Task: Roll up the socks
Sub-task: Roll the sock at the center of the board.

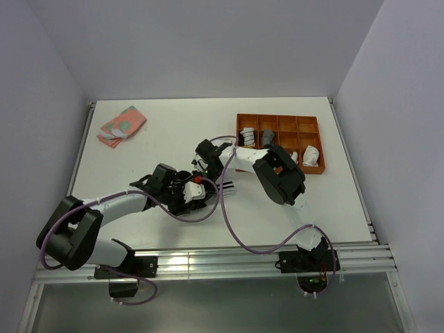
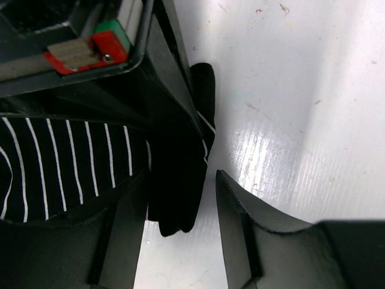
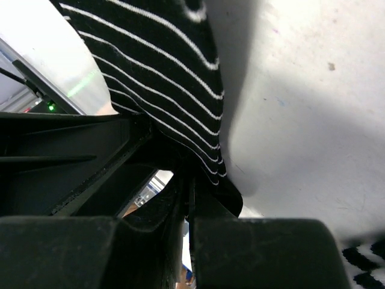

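Observation:
The black sock with thin white stripes is at the table's middle, between both grippers. My right gripper is shut on its fabric and holds it close to the table. In the left wrist view the sock's plain black end hangs between my left gripper's open jaws, close to the left finger, with a gap to the right one. From above, the left gripper and right gripper nearly touch. The pink and teal sock lies folded at the far left.
The orange compartment tray stands at the back right, with rolled socks in it, one white with black bands. A purple cable loops over the table near the arms. Walls close in the left, back and right sides.

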You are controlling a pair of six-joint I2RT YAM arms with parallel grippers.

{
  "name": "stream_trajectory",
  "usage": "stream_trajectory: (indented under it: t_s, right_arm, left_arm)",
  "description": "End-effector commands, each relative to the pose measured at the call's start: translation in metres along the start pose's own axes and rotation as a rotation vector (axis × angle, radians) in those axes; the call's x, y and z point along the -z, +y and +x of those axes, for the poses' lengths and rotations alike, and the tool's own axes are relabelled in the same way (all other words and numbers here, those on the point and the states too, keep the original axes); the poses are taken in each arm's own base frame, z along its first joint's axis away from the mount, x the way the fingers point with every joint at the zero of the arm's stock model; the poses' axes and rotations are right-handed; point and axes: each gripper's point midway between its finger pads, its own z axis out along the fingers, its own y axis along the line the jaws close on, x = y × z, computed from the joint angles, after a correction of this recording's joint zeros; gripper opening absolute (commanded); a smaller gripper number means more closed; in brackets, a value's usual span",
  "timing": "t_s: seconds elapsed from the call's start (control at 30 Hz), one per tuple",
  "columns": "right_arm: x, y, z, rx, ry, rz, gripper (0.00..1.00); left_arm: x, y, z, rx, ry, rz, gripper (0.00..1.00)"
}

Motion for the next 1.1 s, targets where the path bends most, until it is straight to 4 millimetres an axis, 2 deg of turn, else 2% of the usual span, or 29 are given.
stream_trajectory:
  t_s: [0.0,0.1,0.3,0.33,0.37,0.53,0.67,0.73,0.77,0.83,0.9,0.93,1.0,1.03,1.07]
  right_arm:
    - [0.012,0.008,0.004,0.003,-0.012,-0.024,0.00]
    - [0.014,0.008,0.005,0.004,-0.013,-0.024,0.00]
    - [0.016,0.011,0.006,0.010,-0.025,-0.032,0.00]
    - [0.016,0.011,0.007,0.000,-0.027,-0.033,0.01]
    - [0.017,0.013,0.005,0.008,-0.039,-0.041,0.01]
    - [0.021,0.013,0.001,-0.003,-0.085,-0.027,0.12]
    - [0.024,0.010,-0.004,-0.005,-0.145,0.000,0.21]
    - [0.026,0.001,-0.011,-0.009,-0.201,0.054,0.27]
    - [0.032,0.004,-0.016,0.009,-0.247,0.055,0.30]
    - [0.035,-0.004,-0.020,-0.003,-0.304,0.089,0.38]
    - [0.046,0.006,-0.030,0.028,-0.387,0.060,0.42]
    - [0.046,-0.003,-0.029,0.009,-0.412,0.081,0.43]
    - [0.058,0.006,-0.038,0.028,-0.494,0.046,0.45]
    - [0.059,0.000,-0.037,0.013,-0.518,0.062,0.45]
    - [0.064,0.002,-0.042,0.023,-0.560,0.055,0.45]
  left_arm:
    - [-0.003,0.002,-0.009,-0.021,-0.022,0.017,0.52]
    - [-0.005,0.001,-0.006,-0.016,-0.017,0.024,0.51]
    - [-0.007,-0.006,0.000,0.001,0.010,0.062,0.38]
    - [-0.007,-0.006,0.000,0.007,0.013,0.073,0.32]
    - [-0.008,-0.007,0.000,0.006,0.016,0.081,0.30]
    - [-0.007,-0.023,0.004,0.030,0.032,0.170,0.13]
    - [-0.003,-0.038,0.004,0.049,0.034,0.241,0.06]
    - [0.001,-0.042,0.004,0.053,0.026,0.263,0.02]
    - [0.003,-0.044,0.005,0.059,0.027,0.274,0.01]
    - [0.007,-0.047,0.003,0.059,0.011,0.290,0.00]
    - [0.012,-0.052,0.004,0.080,0.006,0.322,0.00]
    - [0.013,-0.050,0.003,0.073,0.001,0.328,0.00]
    - [0.018,-0.052,0.006,0.112,-0.002,0.362,0.00]
    - [0.019,-0.049,0.004,0.107,-0.013,0.366,0.00]
    - [0.020,-0.047,0.005,0.115,-0.016,0.373,0.00]
